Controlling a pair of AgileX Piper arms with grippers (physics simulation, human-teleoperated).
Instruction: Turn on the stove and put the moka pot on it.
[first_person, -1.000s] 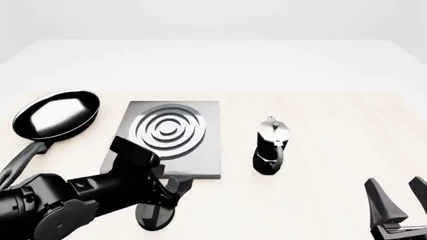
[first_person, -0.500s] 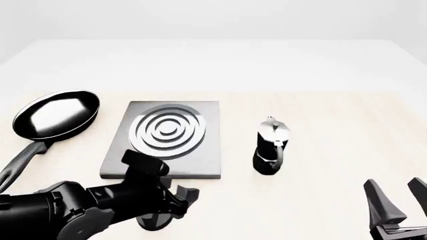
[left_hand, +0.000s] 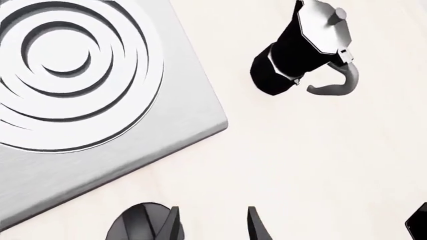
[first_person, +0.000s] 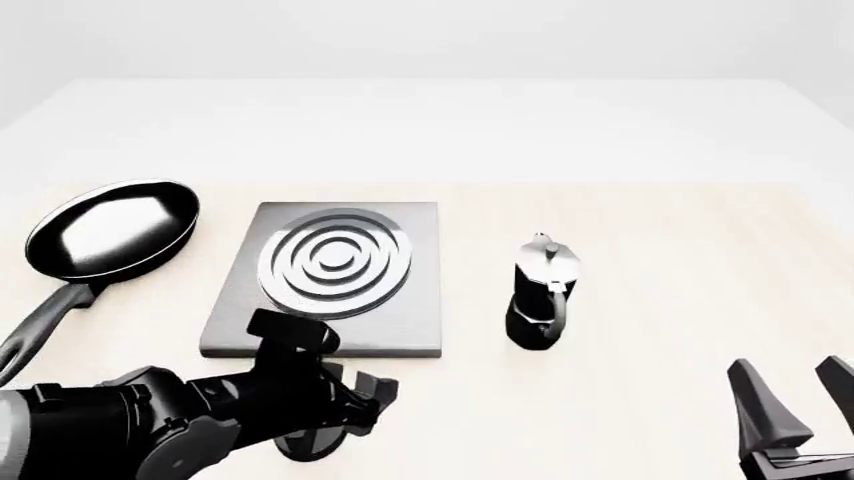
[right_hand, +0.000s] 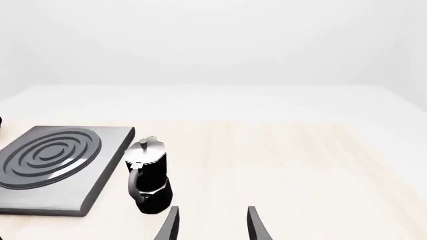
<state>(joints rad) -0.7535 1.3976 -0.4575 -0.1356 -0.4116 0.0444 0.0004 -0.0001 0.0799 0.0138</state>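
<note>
The stove (first_person: 334, 300) is a flat grey slab with silver ring burner, left of centre; it also shows in the wrist views (left_hand: 100, 150) (right_hand: 60, 165). Its black oval knob (first_person: 304, 442) (left_hand: 137, 226) lies on the table in front of the slab. My left gripper (first_person: 358, 392) (left_hand: 212, 226) hangs open just above the knob, which sits beside one finger, with bare table in the gap. The moka pot (first_person: 541, 295) (left_hand: 300, 47) (right_hand: 148, 175) stands upright right of the stove, its handle towards me. At the near right, my right gripper (first_person: 798, 395) (right_hand: 212, 225) is open and holds nothing.
A black frying pan (first_person: 114, 228) rests left of the stove, its handle (first_person: 40, 320) pointing towards the near left edge. Light wooden table (first_person: 667, 230) stretches to the right and behind the pot.
The left arm has drawn back towards the near edge and sunk lower, off the stove's front corner and over the knob. Pot, stove and right gripper have not moved.
</note>
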